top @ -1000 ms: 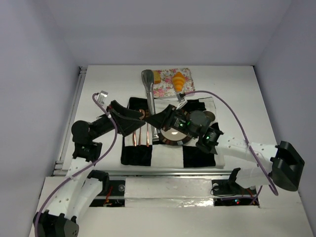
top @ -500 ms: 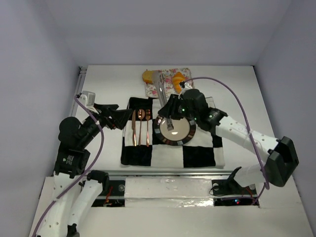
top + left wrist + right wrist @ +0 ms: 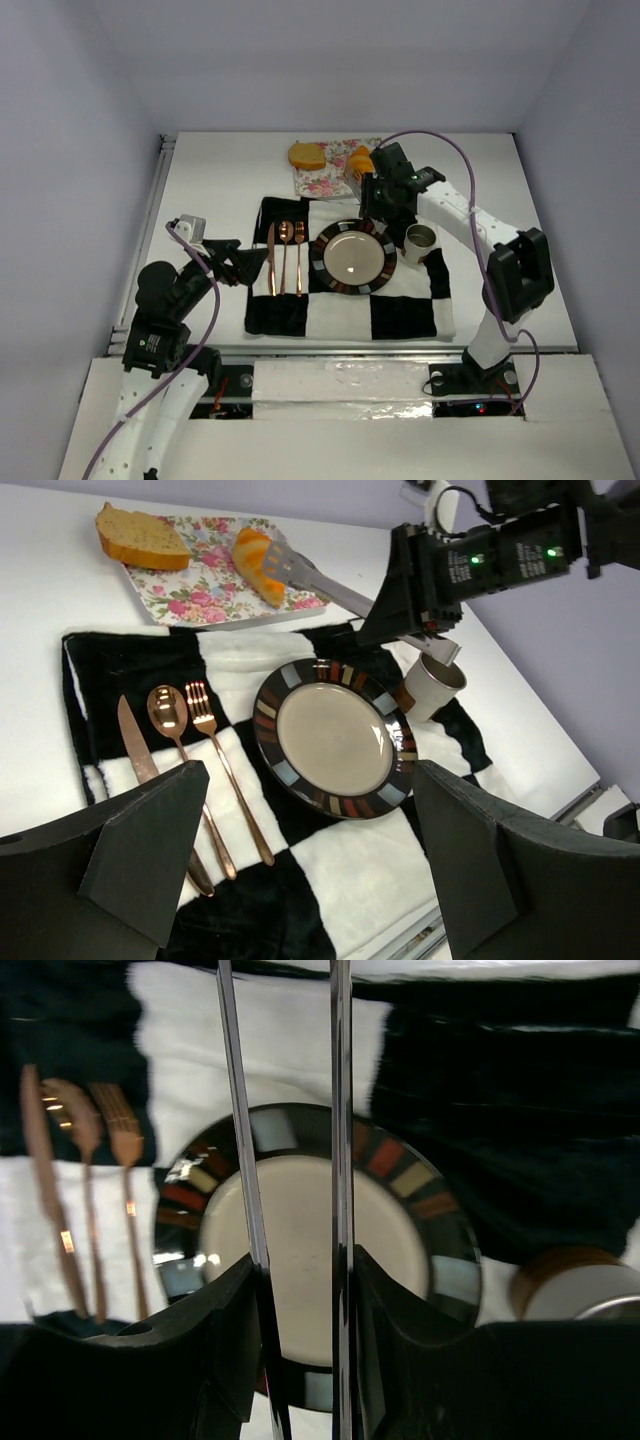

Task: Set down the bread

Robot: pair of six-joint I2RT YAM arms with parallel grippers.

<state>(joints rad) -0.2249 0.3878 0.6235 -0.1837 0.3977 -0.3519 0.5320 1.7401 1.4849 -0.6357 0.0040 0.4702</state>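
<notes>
On the white table (image 3: 200,180), right hand (image 3: 303,1285) holds tongs (image 3: 330,583) at pastry (image 3: 255,565).

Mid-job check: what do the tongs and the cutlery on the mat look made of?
Tongs: probably polished steel; the arms are mirror-bright silver. Cutlery: metal with a glossy copper-coloured finish and glinting highlights; plated or solid, cannot tell.

A robotics lab cell: bare lilac walls (image 3: 70,150) box in my white counter (image 3: 220,180), my arms (image 3: 165,300) are bolted at its near edge, and a purple cable (image 3: 430,134) loops to my right tool (image 3: 370,185)
</notes>
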